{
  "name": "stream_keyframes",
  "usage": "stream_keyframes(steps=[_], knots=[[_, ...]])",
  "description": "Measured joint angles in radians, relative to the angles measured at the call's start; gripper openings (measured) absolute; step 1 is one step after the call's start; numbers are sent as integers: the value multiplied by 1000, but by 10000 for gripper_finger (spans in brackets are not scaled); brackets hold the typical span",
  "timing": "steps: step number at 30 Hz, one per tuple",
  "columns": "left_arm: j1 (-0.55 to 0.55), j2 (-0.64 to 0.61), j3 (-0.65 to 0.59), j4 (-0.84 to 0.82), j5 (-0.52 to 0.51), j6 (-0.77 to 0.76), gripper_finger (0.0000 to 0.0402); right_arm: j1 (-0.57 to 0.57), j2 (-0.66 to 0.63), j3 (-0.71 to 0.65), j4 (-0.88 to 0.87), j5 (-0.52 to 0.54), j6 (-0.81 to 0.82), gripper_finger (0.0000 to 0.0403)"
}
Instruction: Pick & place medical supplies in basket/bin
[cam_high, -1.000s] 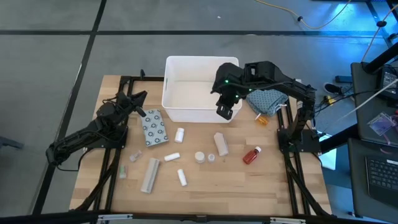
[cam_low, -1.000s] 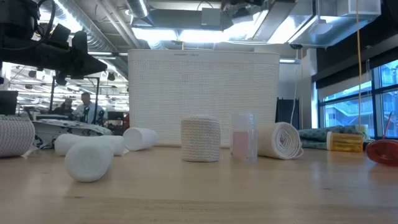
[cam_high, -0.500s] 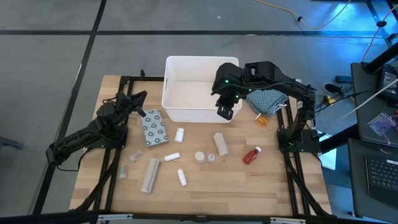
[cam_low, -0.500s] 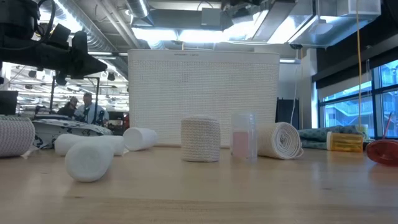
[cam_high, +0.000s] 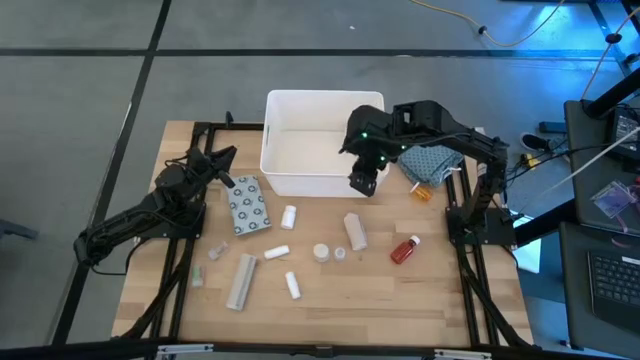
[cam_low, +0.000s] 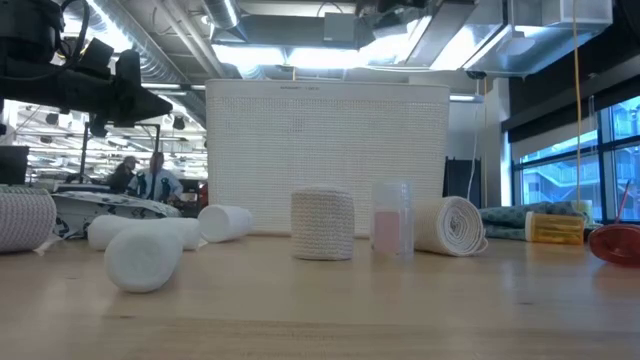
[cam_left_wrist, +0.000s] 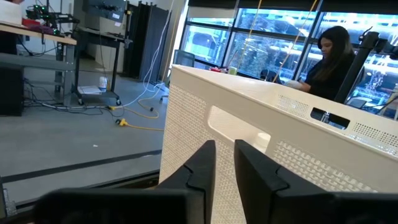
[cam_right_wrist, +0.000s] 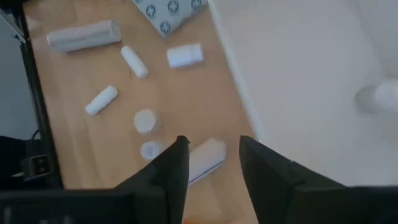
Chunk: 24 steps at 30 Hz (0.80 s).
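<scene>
Right gripper (cam_high: 362, 183) is hanging over the bin (cam_high: 318, 145) front rim, near its right corner — fingers (cam_right_wrist: 172, 167) are standing apart, nothing between them. Beyond the fingertips on the bin side, one white bottle (cam_right_wrist: 380, 96) is lying inside the bin. On the table side of the fingers, a beige roll (cam_high: 355, 232) is sitting just past the tips, with a round cap (cam_high: 321, 252) and small rolls (cam_high: 289, 215) farther out. Cloth (cam_high: 432, 161) is lying right of the bin, red bottle (cam_high: 405, 250) well in front of it. Left gripper (cam_high: 222, 160) is waiting off the bin's left wall — dotted packet (cam_high: 248, 206) just in front of its fingers.
</scene>
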Motion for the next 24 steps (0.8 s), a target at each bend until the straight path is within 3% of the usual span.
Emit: stream_keyframes(steps=[5,9,13,19,24], knots=[[0,0,0,0,0,0,68,64,-6,-30,-24,-5,194,145],[0,0,0,0,0,0,76,158,-21,-60,-23,-35,189,143],[0,0,0,0,0,0,79,224,-21,-87,-21,-5,288,151],[0,0,0,1,0,0,80,240,-56,-222,-22,-12,451,229],[0,0,0,1,0,-40,81,240,-187,-485,-20,7,592,298]])
